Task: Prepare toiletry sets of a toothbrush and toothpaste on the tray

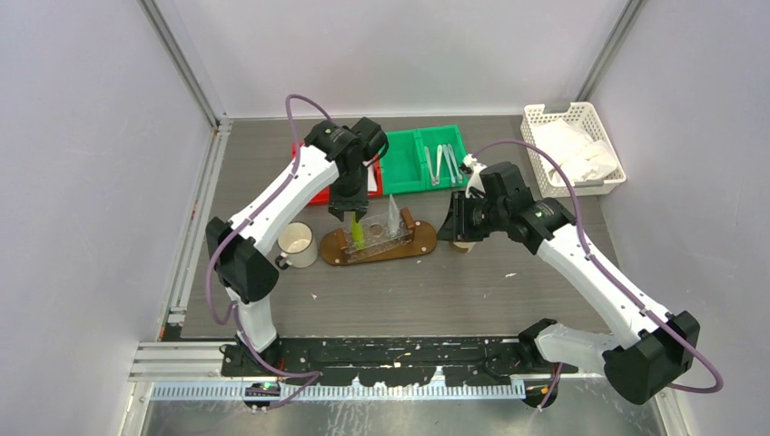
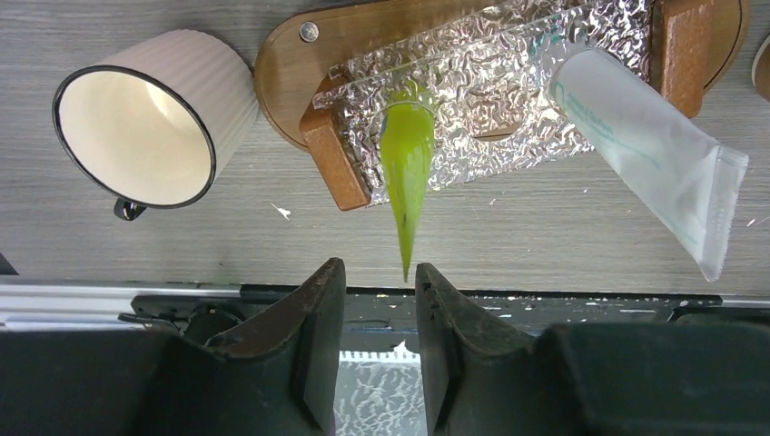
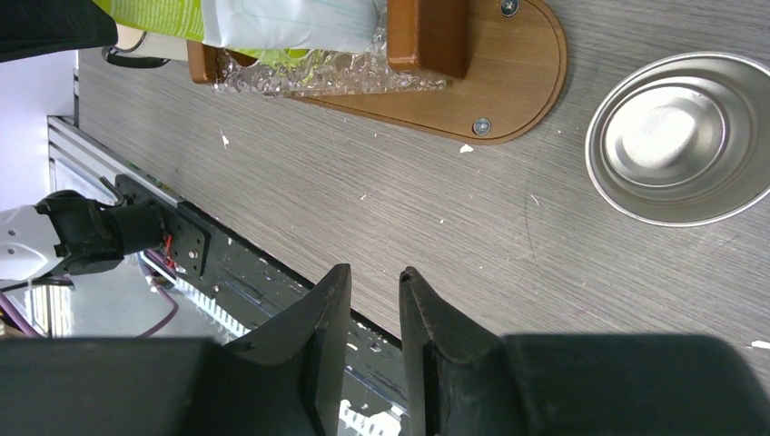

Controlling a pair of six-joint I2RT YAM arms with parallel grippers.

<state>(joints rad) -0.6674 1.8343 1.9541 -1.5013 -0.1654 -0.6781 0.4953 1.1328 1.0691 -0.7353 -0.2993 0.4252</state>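
White arms (image 1: 281, 195), black joints (image 1: 245, 265), purple cables (image 1: 291, 104)

Tray (image 2: 291, 54) is seen as smooth varnished wood, fitted with rippled clear plastic (image 2: 508, 73). Yellow-green tube (image 2: 406, 154) is finished in glossy plastic, whitish tube (image 2: 649, 154) in matt translucent plastic. Mug (image 2: 136, 127) is ribbed outside, glazed inside. Bowl (image 3: 681, 136) is seen as brushed metal.

From my screen I see a grey wood-grain tabletop (image 1: 409, 291) closed in by plain pale lilac walls (image 1: 82, 182) on its left, far and right sides. Slim aluminium posts (image 1: 184, 64) stand at both far corners, and a metal rail (image 1: 195, 227) runs along the left edge. The light is soft and even.
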